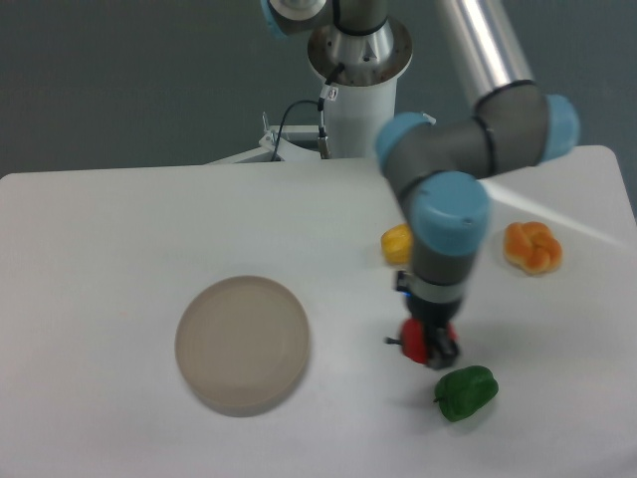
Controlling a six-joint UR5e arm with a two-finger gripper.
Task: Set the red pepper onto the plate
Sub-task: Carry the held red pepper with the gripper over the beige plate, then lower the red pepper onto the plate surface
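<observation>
The red pepper (415, 340) shows as a small red shape right under my gripper (430, 349), between the dark fingers, right of centre above the white table. The gripper points straight down and mostly hides it; the jaws look closed around it, and it is lifted off the table. The plate (242, 344), a round beige-tan disc, lies flat and bare to the left, well apart from the gripper.
A green pepper (465, 391) lies just right and in front of the gripper. A yellow pepper (397, 243) sits behind the arm's wrist. An orange, lobed object (531, 247) lies at the right. The robot base (356, 90) stands at the table's back edge.
</observation>
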